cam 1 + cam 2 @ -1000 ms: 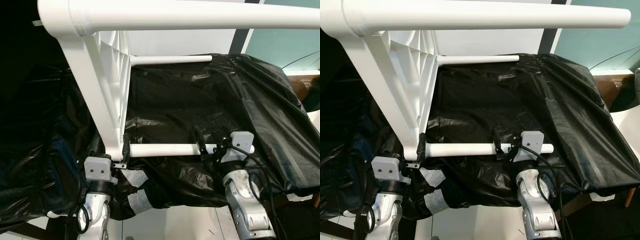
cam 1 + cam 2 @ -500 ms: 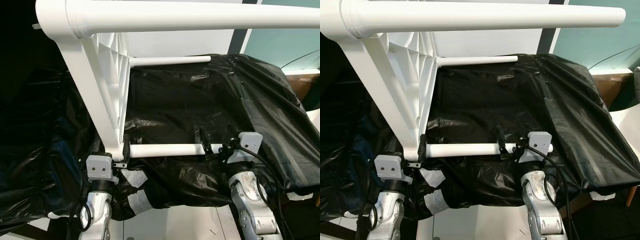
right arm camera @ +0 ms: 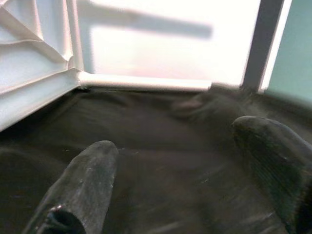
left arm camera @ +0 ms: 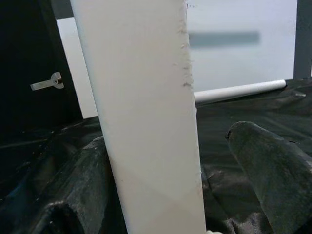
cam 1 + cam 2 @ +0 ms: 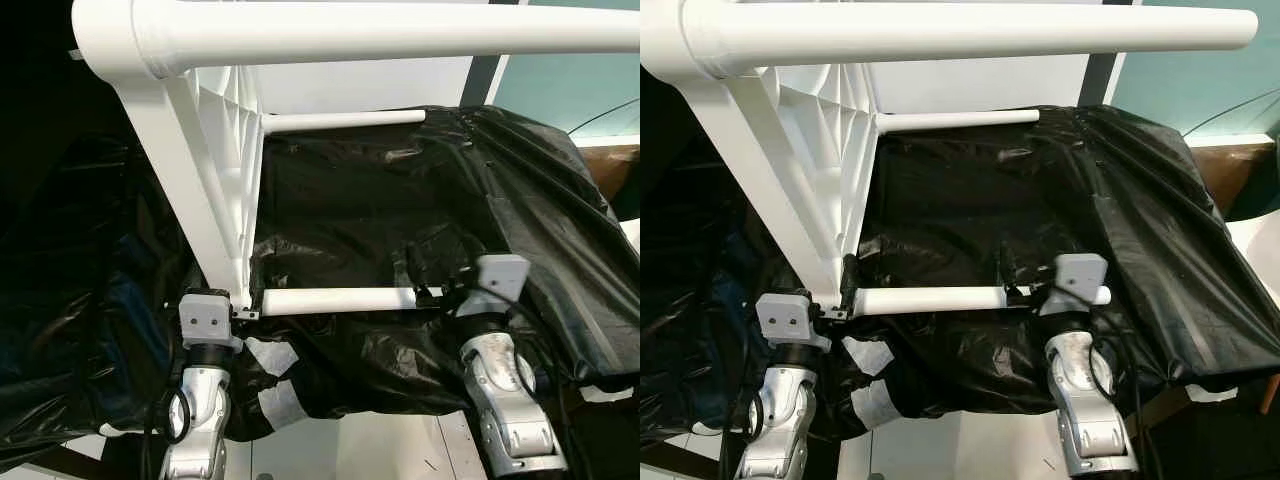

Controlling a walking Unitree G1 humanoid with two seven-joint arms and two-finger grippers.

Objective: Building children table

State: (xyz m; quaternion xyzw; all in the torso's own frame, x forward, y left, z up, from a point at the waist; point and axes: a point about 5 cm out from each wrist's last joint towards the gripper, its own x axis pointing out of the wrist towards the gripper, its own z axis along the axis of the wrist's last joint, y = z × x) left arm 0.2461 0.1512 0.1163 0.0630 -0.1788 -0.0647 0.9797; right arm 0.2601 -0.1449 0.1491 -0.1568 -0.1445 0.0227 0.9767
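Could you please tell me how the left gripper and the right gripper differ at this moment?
The left gripper straddles the white table frame at its lower corner, one finger on each side; the right gripper is open with only black plastic sheet between its fingers. The left sits at the near leg's joint, the right at its free end. Both have two black fingers.

A ribbed white plastic tabletop panel walls the left, while black plastic sheeting between the white round legs lies open.
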